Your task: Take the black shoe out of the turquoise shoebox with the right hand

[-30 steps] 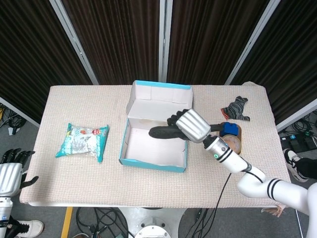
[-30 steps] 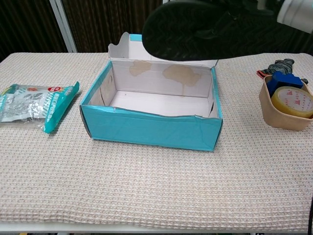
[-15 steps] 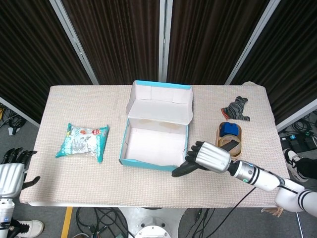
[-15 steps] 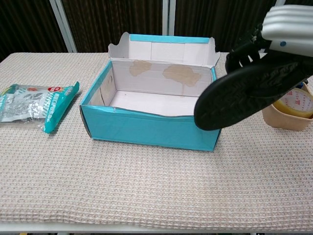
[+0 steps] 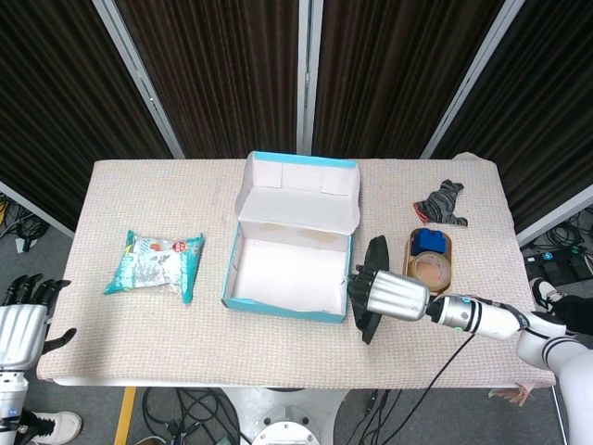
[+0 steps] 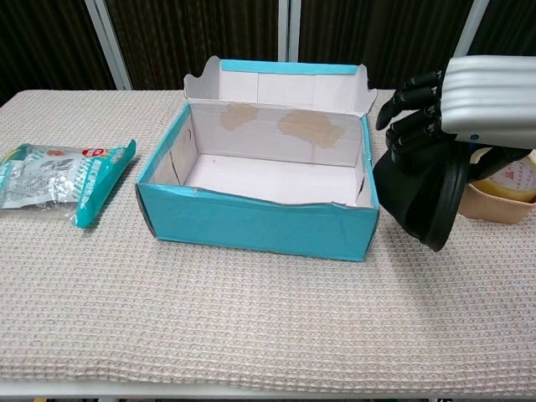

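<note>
The turquoise shoebox point(image 5: 239, 298) point(image 6: 251, 219) stands open mid-table, its white inside bare and its lid flap up at the back. The black shoe point(image 5: 374, 260) point(image 6: 423, 197) is outside the box, just right of its right wall, held on edge over the tablecloth. My right hand point(image 5: 389, 295) point(image 6: 469, 96) grips it from the right with dark fingers point(image 6: 410, 126) curled over its top. I cannot tell whether the shoe touches the table. My left hand point(image 5: 20, 320) hangs off the table's near left corner, holding nothing, fingers apart.
A snack packet point(image 5: 154, 263) point(image 6: 59, 180) lies left of the box. A tan bowl point(image 5: 443, 248) point(image 6: 469, 201) with a tape roll and a blue block sits right of the shoe. A dark crumpled cloth point(image 5: 443, 202) lies at the far right.
My right hand carried the shoe from above the box out past its right wall, then lowered it and turned it on edge beside the box. The left hand stayed put.
</note>
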